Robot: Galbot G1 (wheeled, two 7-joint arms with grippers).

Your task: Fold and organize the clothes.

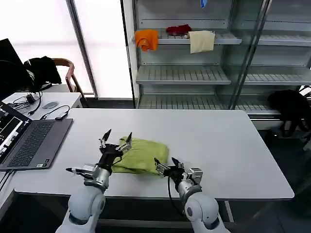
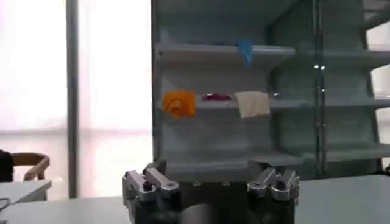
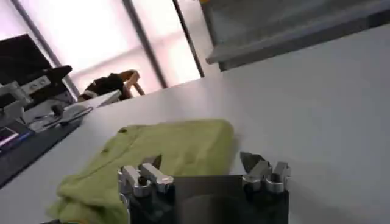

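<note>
White table spreads wide, and behind it the shelf rack holds orange, red and cream cloths. A laptop sits at the table's left edge. Near the table's front edge lies the lime T-shirt, folded into a compact bundle. Left gripper hovers well above the table by the shirt's left side, fingers spread apart, nothing held. Right gripper sits low at the shirt's front right corner, fingers parted too, empty.
</note>
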